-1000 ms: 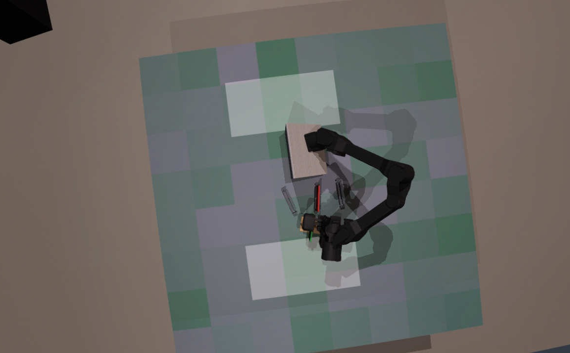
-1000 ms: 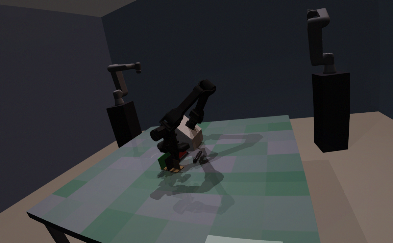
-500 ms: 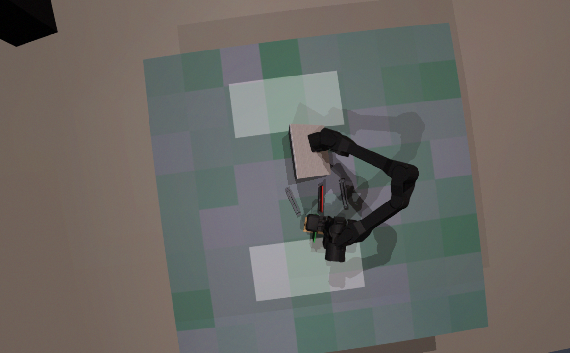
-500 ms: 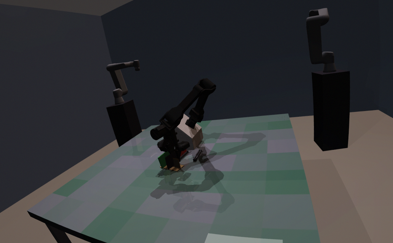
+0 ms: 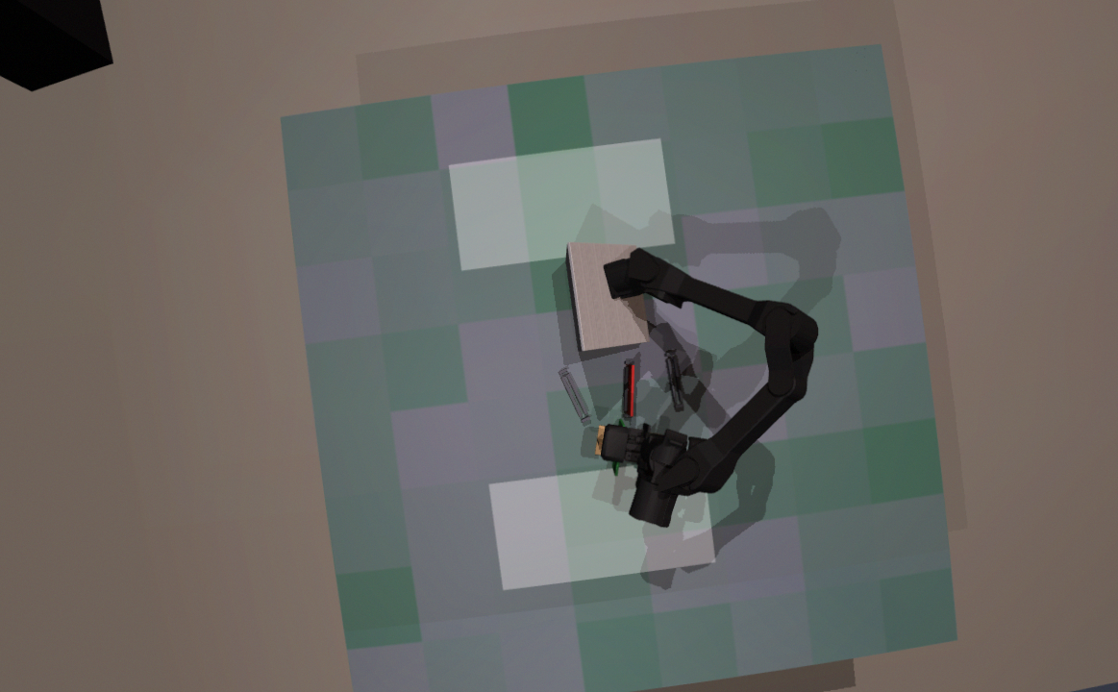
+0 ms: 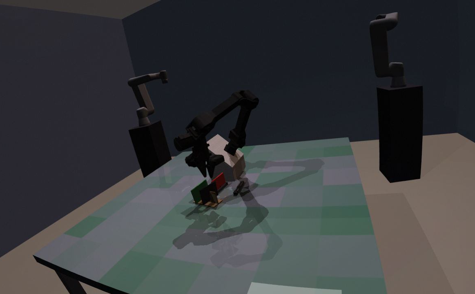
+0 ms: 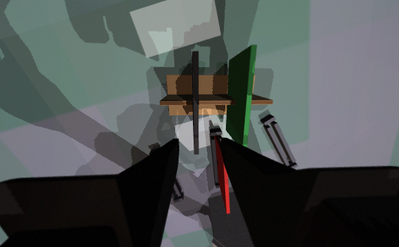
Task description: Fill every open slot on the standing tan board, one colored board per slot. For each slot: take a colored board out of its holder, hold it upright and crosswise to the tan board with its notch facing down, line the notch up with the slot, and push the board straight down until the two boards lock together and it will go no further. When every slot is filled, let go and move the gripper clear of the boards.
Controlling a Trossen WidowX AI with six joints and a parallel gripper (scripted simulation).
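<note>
The jaws [image 6: 208,176] stand partly open with nothing between them, above the boards. 2 boards, green [image 6: 199,191] [image 7: 241,96] and black [image 6: 208,192] [image 7: 196,103], stand crosswise on the tan board [image 6: 214,197] [image 7: 209,102]; the red board [image 5: 632,389] [image 6: 219,181] [image 7: 224,182] sits in its holder [image 7: 215,161].

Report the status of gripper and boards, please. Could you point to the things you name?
Jaws apart, nothing held. Green board [image 6: 197,192] [image 7: 240,92] and black board [image 6: 206,193] [image 7: 196,103] cross tan board [image 6: 213,197] [image 7: 213,102]. Red board [image 5: 632,391] [image 6: 218,181] [image 7: 225,185] in holder [image 5: 626,391] [image 7: 214,161].

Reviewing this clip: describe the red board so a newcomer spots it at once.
On the patchwork table, find the pale block. Just beside it, the red board stands upright in a dark holder. Unlike the green board, it isn't on the tan board.
</note>
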